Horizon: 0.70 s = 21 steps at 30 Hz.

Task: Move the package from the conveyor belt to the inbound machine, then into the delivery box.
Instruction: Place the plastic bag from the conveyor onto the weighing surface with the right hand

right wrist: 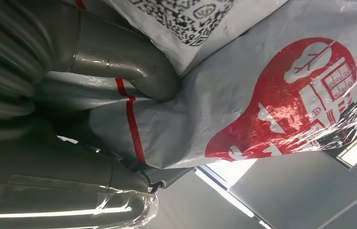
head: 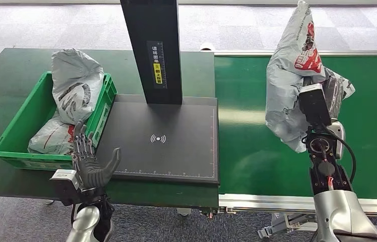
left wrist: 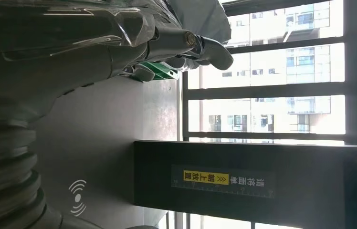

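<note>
Two grey plastic mailer bags (head: 70, 96) with dark and red print sit in the green slatted plastic crate (head: 12, 136) at the far left of the dark green table (head: 5, 75); we log one standing upright against the crate's right wall, the other lying flat beneath it. Just beside the crate's near right corner we note the left hand (head: 91, 164), raised at the table's front edge, fingers apart and extended upward, holding nothing. To its right lies the flat black scanning platform (head: 176, 146) of the inbound machine, marked with a white wireless symbol, and from its far edge rises the black upright post (head: 152, 45) bearing a yellow-and-white label. Further right runs the bright green conveyor belt (head: 373, 126) with its metal side rail. Above the belt we record the grey plastic courier package (head: 290, 75) with red printed logo, lifted clear of the belt surface and hanging crumpled. The right hand (right wrist: 119, 71) grasps it: in the right wrist view, the thick grey thumb presses into the package's folds, and the film wraps over the fingers.
</note>
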Each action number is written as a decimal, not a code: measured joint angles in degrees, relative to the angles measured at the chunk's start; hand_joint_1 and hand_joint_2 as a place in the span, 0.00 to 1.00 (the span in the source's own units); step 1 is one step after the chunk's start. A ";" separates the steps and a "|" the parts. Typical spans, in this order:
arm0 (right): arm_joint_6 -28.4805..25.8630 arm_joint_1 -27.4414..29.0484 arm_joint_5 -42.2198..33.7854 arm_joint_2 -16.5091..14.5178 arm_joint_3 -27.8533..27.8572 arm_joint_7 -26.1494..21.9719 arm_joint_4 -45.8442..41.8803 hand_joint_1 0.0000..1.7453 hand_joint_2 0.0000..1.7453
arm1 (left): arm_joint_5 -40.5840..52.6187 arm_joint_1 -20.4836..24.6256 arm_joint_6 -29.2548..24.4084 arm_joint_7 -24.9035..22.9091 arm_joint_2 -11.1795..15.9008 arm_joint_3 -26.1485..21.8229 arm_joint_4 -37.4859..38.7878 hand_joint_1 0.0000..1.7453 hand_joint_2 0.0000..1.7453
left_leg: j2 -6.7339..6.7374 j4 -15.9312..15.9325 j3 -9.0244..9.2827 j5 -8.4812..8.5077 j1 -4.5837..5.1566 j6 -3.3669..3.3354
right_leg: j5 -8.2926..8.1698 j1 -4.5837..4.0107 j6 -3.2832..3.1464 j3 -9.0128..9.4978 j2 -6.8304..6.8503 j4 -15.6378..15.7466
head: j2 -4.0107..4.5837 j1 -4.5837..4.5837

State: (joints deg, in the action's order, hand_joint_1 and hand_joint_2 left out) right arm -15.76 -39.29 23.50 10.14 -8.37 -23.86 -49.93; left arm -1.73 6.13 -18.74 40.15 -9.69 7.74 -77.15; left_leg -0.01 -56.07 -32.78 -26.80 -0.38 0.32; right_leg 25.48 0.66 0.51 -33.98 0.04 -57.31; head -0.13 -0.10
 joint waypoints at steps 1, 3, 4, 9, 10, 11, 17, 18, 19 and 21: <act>-0.17 0.23 -0.09 -0.02 0.16 -0.13 -0.65 1.00 1.00 | 0.02 -0.03 -0.06 0.00 -0.02 0.00 -0.11 0.00 1.00 | 0.00 0.00 0.01 0.00 0.00 0.00 | 0.00 0.00 0.00 0.00 0.00 0.00 | 0.00 0.00; -1.63 0.91 -0.17 -0.07 0.43 -1.46 -2.09 1.00 1.00 | 0.43 -0.10 -0.81 0.00 -0.13 0.00 -0.54 0.00 1.00 | 0.00 0.00 0.02 0.01 0.00 0.00 | 0.00 0.00 0.00 0.00 0.00 -0.01 | 0.00 0.01; -3.16 1.60 0.33 -0.09 0.47 -2.51 -3.23 1.00 1.00 | 0.92 -0.15 -1.90 0.00 -0.24 0.01 -1.05 0.00 1.00 | 0.00 0.00 0.01 0.01 0.00 0.00 | 0.00 0.00 0.00 0.00 0.01 -0.01 | 0.00 0.02; -10.42 7.64 11.87 -1.11 -2.99 -3.89 -12.42 1.00 1.00 | 2.47 -0.22 -10.35 0.02 -0.75 0.34 -5.97 0.00 1.00 | 0.06 0.02 -0.04 -0.04 -0.01 0.04 | 0.02 -0.02 -0.01 -0.03 -0.05 -0.01 | 0.00 0.01; -10.12 8.58 13.85 -1.49 -4.53 -3.87 -13.49 1.00 1.00 | 2.45 -0.22 -11.47 0.02 -0.75 0.56 -7.16 0.00 1.00 | 0.10 0.03 -0.03 -0.05 -0.02 0.05 | 0.03 -0.03 -0.02 -0.04 -0.08 -0.01 | 0.00 0.01; -9.54 9.30 15.23 -1.81 -6.15 -3.93 -14.13 1.00 1.00 | 2.41 -0.21 -12.32 0.02 -0.75 0.79 -8.29 0.00 1.00 | 0.12 0.03 -0.02 -0.06 -0.02 0.06 | 0.04 -0.04 -0.03 -0.05 -0.09 -0.01 | 0.00 0.00; -8.05 11.14 16.92 -3.20 -13.08 -4.36 -14.91 1.00 1.00 | 2.30 -0.21 -13.56 0.02 -0.73 1.52 -12.45 0.00 1.00 | -0.02 0.03 -0.02 0.00 -0.03 0.02 | 0.05 -0.05 -0.04 0.01 0.08 -0.01 | 0.00 0.01; -8.04 11.21 16.91 -3.29 -13.53 -4.36 -14.98 1.00 1.00 | 2.28 -0.21 -13.58 0.02 -0.72 1.54 -12.79 0.00 1.00 | -0.01 0.03 -0.01 0.01 -0.03 0.02 | 0.05 -0.05 -0.04 0.02 0.07 -0.01 | 0.00 0.02; -8.03 11.27 16.90 -3.36 -13.92 -4.36 -15.05 1.00 1.00 | 2.28 -0.21 -13.59 0.02 -0.72 1.56 -13.07 0.00 1.00 | 0.00 0.03 -0.01 0.01 -0.03 0.02 | 0.04 -0.04 -0.04 0.02 0.06 -0.01 | 0.00 0.02; -8.02 11.36 16.91 -3.43 -14.49 -4.37 -15.14 1.00 1.00 | 2.27 -0.21 -13.59 0.02 -0.71 1.57 -13.47 0.00 1.00 | 0.00 0.02 0.00 0.01 -0.02 0.02 | 0.04 -0.03 -0.03 0.02 0.05 -0.01 | 0.00 0.02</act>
State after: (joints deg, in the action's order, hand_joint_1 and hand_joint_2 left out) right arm -23.78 -27.94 40.41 6.70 -22.86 -28.23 -65.07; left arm 0.55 5.92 -32.33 40.17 -10.40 9.31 -90.62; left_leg 0.00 -56.05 -32.79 -26.79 -0.40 0.33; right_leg 25.51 0.63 0.48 -33.97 0.10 -57.32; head -0.13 -0.09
